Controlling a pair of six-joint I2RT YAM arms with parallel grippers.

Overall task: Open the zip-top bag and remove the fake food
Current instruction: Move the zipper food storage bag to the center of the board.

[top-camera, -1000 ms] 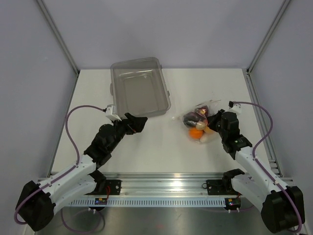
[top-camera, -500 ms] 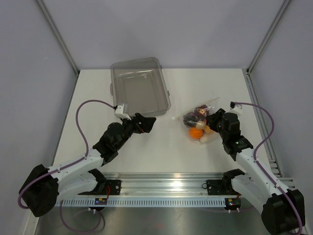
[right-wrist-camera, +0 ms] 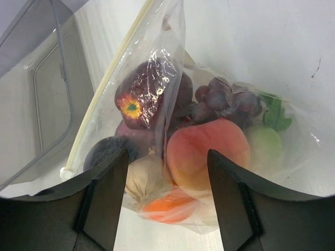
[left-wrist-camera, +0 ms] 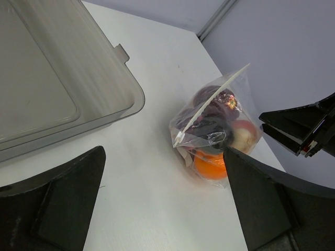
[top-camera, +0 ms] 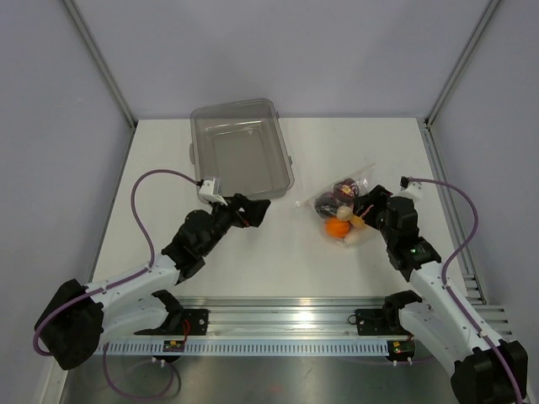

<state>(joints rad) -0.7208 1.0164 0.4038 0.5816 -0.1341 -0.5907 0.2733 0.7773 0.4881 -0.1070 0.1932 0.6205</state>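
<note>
The zip-top bag (top-camera: 341,204) lies right of the table's middle, its white zip strip (right-wrist-camera: 112,78) shut and slanting upward. Inside it is the fake food: an orange piece (top-camera: 338,227), a peach (right-wrist-camera: 207,151), a dark red fruit (right-wrist-camera: 138,97), grapes (right-wrist-camera: 225,102) and a beige bulb (right-wrist-camera: 146,178). My right gripper (top-camera: 364,212) stands open at the bag's right side, and the bag's near end lies beyond its fingertips (right-wrist-camera: 167,157). My left gripper (top-camera: 253,209) is open with nothing in it, a short way left of the bag (left-wrist-camera: 214,130), which lies ahead of its jaws (left-wrist-camera: 163,157).
A rigid clear bin (top-camera: 286,172) stands at the back, left of the bag, with nothing in it. Its near corner (left-wrist-camera: 131,99) is just beyond my left fingers. Metal frame posts rise at the table's back corners.
My right gripper has gone from shut to open at the bag and drawn back a little. My left arm has swung right, toward the bag.
</note>
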